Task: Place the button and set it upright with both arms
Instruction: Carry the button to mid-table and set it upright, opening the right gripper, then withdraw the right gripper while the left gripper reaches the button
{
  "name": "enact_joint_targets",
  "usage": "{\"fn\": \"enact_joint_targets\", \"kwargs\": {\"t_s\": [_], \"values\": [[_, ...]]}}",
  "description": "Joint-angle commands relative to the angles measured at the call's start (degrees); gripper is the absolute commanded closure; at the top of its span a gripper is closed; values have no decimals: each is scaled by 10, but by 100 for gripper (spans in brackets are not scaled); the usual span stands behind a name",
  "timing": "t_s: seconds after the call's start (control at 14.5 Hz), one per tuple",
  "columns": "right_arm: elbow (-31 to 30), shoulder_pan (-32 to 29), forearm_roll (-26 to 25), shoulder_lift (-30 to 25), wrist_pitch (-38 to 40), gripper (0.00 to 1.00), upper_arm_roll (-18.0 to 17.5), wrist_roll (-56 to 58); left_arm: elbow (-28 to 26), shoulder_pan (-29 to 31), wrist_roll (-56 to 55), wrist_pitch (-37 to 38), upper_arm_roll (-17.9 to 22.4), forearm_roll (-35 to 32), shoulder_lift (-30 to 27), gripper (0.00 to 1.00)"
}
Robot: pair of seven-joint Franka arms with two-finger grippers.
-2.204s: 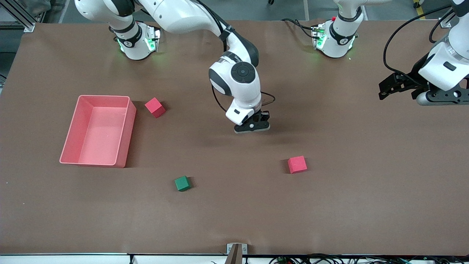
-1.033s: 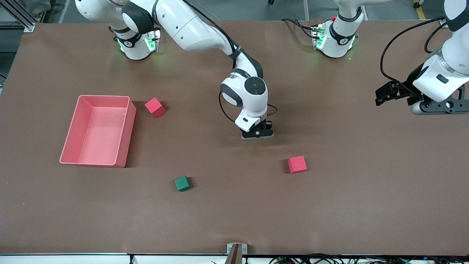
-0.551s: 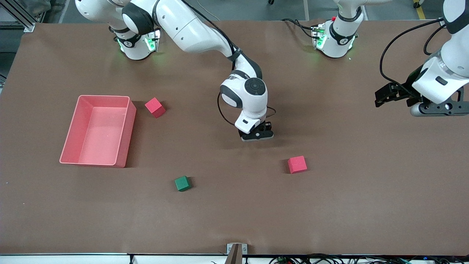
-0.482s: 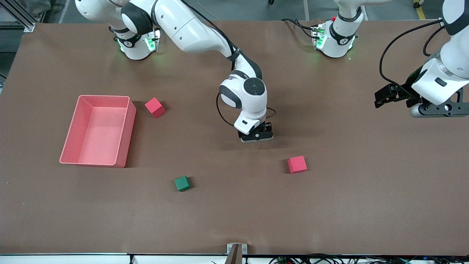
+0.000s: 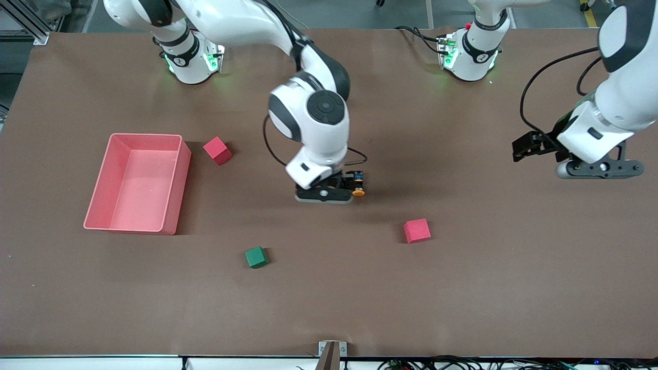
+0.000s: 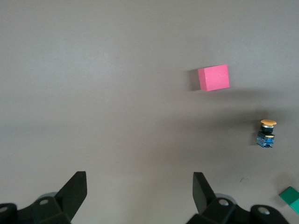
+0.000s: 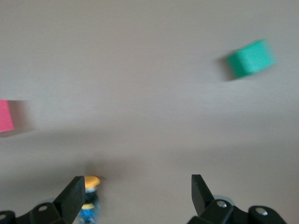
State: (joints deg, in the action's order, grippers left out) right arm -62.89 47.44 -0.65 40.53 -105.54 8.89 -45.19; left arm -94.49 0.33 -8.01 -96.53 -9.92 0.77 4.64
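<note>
While both arms are above the brown table point(image 5: 462, 288), the button point(image 5: 357, 184) lies on its side near the middle of the table, free of either gripper, its round orange cap pointing toward the front camera and its black and blue body pointing toward the robot bases. The right gripper point(image 5: 324, 194) hangs well above the table just beside the button, toward the right arm's end; in the right wrist view its two black fingers point(image 7: 70, 198) are spread wide with nothing between them, and the button point(image 7: 88, 198) sits close by one finger, not between them. The left gripper point(image 5: 599, 168) is up over the left arm's end of the table, well apart from the button, its fingers point(image 6: 74, 189) also spread wide and empty; from its wrist camera the button point(image 6: 266, 133) shows small and far off. Judging by its looks, the button is light, hard plastic, rigid and not fragile, but tiny and likely to skid, roll on its round cap or tip over when nudged. The squarer black and blue body seems the better place to pinch, across its flat sides, leaving the smooth cap free so it can be turned to face up. Also on the table are a pink tray point(image 5: 177, 180), a red cube point(image 5: 217, 150) beside it, a second red cube point(image 5: 417, 230) and a green cube point(image 5: 255, 257), both nearer the front camera than the button.
</note>
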Motion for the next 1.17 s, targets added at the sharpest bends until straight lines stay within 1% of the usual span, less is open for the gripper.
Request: {"fn": "enact_joint_targets", "kwargs": {"t_s": [0.0, 0.07, 0.21, 0.41, 0.55, 0.83, 0.96, 1.1], "values": [[-39, -10, -16, -86, 82, 0, 17, 39, -43, -2, -23, -42, -22, 2, -7, 0], [-41, -17, -16, -112, 109, 0, 22, 63, -66, -1, -38, -67, -39, 2, -8, 0], [-40, -53, -12, -160, 166, 0, 23, 103, -110, -1, -51, -119, -65, 2, -11, 0], [-40, -102, -8, -211, 226, 0, 39, 177, -163, -2, -56, -199, -98, 2, -3, 0], [-40, -151, -7, -240, 257, 0, 44, 258, -196, -15, -92, -267, -127, 1, 22, 0], [-44, -248, -7, -279, 299, 0, 44, 361, -199, -64, -150, -321, -133, -6, 81, 0], [-75, -283, -7, -309, 292, 0, 44, 392, -198, -93, -177, -355, -132, -8, 120, 0], [-91, -326, -7, -328, 287, 0, 44, 435, -195, -109, -209, -394, -131, -22, 158, 0]]}}
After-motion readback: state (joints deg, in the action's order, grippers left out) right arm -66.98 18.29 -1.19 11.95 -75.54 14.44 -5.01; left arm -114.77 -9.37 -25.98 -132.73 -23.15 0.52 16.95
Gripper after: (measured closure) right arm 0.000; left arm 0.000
